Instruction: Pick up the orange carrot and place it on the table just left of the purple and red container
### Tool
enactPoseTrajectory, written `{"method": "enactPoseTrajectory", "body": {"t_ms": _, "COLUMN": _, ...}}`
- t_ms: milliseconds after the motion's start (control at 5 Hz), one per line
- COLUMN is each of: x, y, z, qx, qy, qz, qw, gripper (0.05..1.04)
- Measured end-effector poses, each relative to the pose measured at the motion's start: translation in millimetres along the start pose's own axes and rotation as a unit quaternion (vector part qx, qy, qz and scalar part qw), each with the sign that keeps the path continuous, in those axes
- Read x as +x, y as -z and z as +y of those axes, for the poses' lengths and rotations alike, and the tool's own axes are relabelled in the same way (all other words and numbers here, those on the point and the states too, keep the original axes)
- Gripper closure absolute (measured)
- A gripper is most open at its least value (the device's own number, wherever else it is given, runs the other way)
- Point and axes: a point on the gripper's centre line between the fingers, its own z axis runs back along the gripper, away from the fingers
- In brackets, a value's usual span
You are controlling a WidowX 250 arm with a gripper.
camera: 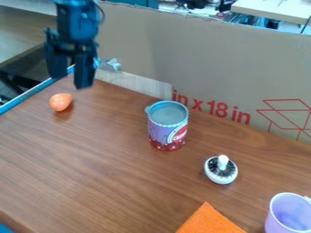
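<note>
Camera view has an orange egg-shaped object (61, 102) on the table (109, 168) below the released, parted jaws

A table (109, 182) holds a rounded object (60, 102), can (167, 127), brush (220, 178), cloth (208, 220) and cup (290, 217).

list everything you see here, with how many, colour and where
small egg-shaped thing: one, orange, table's far left, below the pincer
can: one, purple and red with grey top, upright near the middle
round brush: one, white with dark bristles, right of the can, nearer the camera
cup: one, light purple, bottom right corner
cloth: one, orange, bottom edge, left of the cup
table: one, brown, under these things
cardboard: one sheet, tan with red print, behind the table
pincer: one, black, upper left, open, above the table
</note>
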Motion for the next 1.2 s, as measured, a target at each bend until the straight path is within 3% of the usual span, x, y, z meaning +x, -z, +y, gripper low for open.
{"method": "enactPoseTrajectory", "body": {"t_ms": 400, "x": 24.0, "y": 3.7, "z": 35.5, "qx": 0.000, "qy": -0.022, "qz": 0.000, "qw": 0.9998, "gripper": 0.075}}
{"method": "enactPoseTrajectory", "body": {"t_ms": 600, "x": 33.7, "y": 19.9, "z": 55.9, "qx": -0.002, "qy": -0.037, "qz": 0.020, "qw": 0.9991, "gripper": 0.075}}
{"method": "enactPoseTrajectory", "body": {"t_ms": 1000, "x": 48.8, "y": 31.6, "z": 78.4, "qx": 0.006, "qy": -0.060, "qz": 0.034, "qw": 0.9976, "gripper": 0.075}}
{"method": "enactPoseTrajectory", "body": {"t_ms": 1200, "x": 50.7, "y": 43.4, "z": 89.0, "qx": -0.002, "qy": -0.072, "qz": 0.047, "qw": 0.9963, "gripper": 0.075}}
